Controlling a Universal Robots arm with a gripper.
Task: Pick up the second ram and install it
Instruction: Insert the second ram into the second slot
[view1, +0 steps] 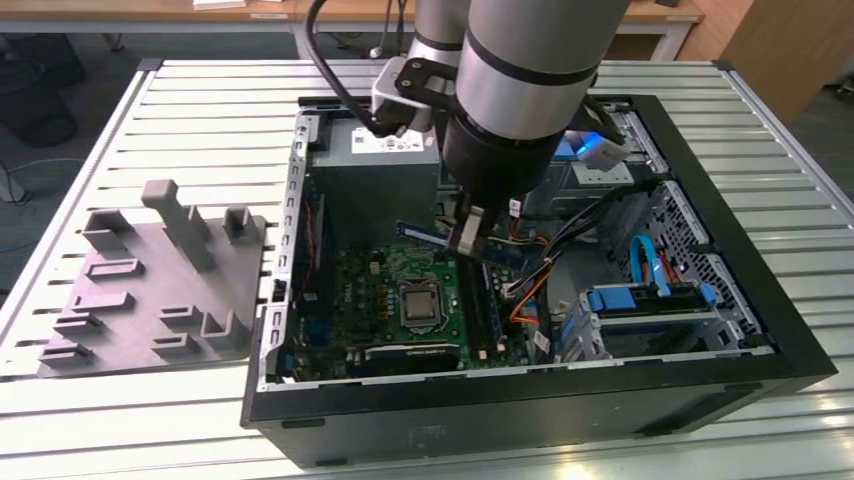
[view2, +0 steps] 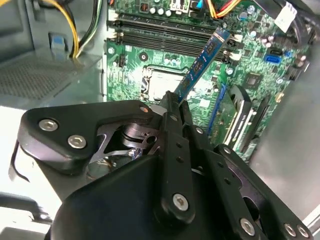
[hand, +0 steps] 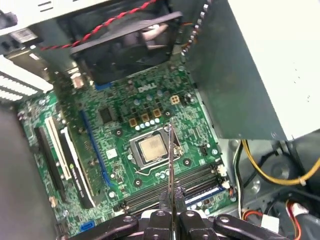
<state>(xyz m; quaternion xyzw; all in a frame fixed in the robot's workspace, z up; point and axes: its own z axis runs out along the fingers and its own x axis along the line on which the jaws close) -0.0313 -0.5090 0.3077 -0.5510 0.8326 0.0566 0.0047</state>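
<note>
Gripper (view1: 467, 238) is clamped on the second ram (view1: 430, 234), holding it over the motherboard (view1: 374, 290) in the open case (view1: 561, 395). Black memory slots (hand: 197, 179) lie just below.

Obs: gripper (view2: 172, 102) clamped around the middle of the second ram (view2: 202, 62), a finger pressed to each face. Strip juts out, tilted, over the green motherboard (view2: 127, 72) and passes just beside the CPU socket (view2: 159, 81). One end sits near the latch end of the black memory slots (view2: 160, 32), which run just beyond the socket. Contact with the slots: cannot tell. Yellow cables (view2: 75, 30) lie well apart from the socket, off the board.
</note>
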